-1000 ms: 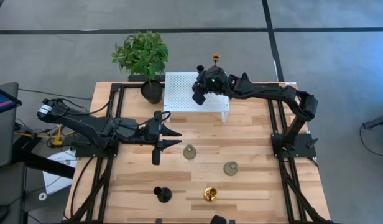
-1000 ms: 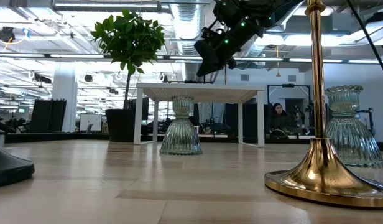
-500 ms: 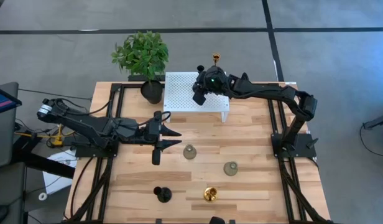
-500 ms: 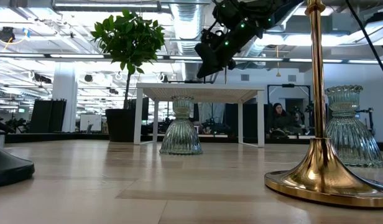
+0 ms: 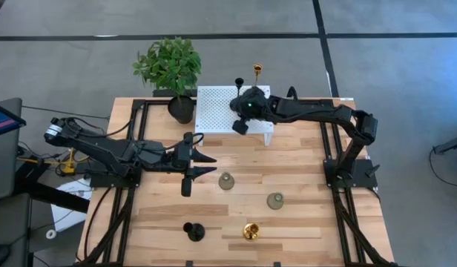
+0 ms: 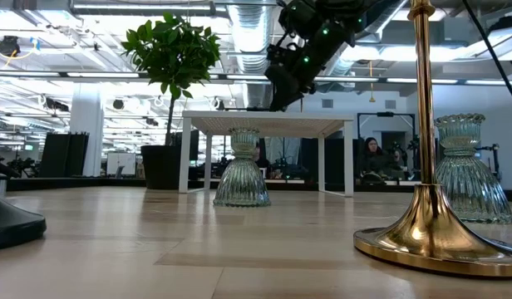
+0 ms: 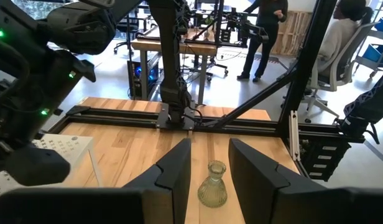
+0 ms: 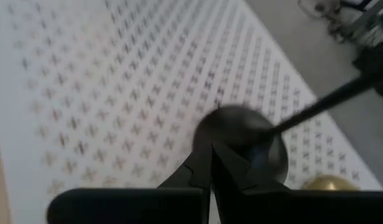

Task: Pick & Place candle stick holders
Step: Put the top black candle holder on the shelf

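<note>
A white perforated stand (image 5: 217, 111) sits at the table's far middle. A gold holder (image 5: 257, 70) and a black holder (image 5: 238, 82) stand upright on its far part. My right gripper (image 5: 242, 124) hovers over the stand, shut. In the right wrist view its fingertips (image 8: 211, 155) point down at the black holder's round base (image 8: 250, 134). My left gripper (image 5: 206, 164) is open and level at mid-left. A grey-green holder (image 7: 212, 185) stands on the table beyond its fingers. Another grey-green holder (image 5: 275, 200), a black one (image 5: 193, 232) and a gold one (image 5: 251, 231) stand nearer the front. My right gripper's shut fingertips overlap the rim of the black holder's base (image 8: 216, 124) in its wrist view. I cannot tell whether they touch it. The holder stands upright on the stand.
A black plant pot with green leaves (image 5: 180, 108) stands left of the stand. Black frame rails (image 5: 132, 148) run along the table's left and right sides. In the low view the gold holder (image 6: 426, 224) stands close, with the white stand (image 6: 268, 124) behind.
My right gripper has drawn back over the stand toward the table's near edge. That uncovers the black holder, which now stands beside the gold one.
</note>
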`<state>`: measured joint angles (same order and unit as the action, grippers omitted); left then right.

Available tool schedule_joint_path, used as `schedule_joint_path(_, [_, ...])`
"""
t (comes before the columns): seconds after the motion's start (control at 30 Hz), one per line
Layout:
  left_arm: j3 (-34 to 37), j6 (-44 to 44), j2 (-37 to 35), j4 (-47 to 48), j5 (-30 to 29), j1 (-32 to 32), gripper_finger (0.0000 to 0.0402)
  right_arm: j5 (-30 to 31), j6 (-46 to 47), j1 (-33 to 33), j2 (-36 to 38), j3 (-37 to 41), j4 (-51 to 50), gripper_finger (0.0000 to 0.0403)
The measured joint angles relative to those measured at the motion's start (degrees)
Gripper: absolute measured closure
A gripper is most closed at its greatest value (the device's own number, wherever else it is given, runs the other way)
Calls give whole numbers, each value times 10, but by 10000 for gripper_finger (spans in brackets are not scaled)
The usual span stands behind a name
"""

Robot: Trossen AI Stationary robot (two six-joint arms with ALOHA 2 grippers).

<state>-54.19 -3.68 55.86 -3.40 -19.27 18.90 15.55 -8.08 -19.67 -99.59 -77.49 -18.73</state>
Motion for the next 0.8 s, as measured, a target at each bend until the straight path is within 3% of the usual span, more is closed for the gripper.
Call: schedule_joint_path(0.8, [0, 0, 0, 11, -5, 0, 294, 25, -31, -38, 0, 0, 112, 403])
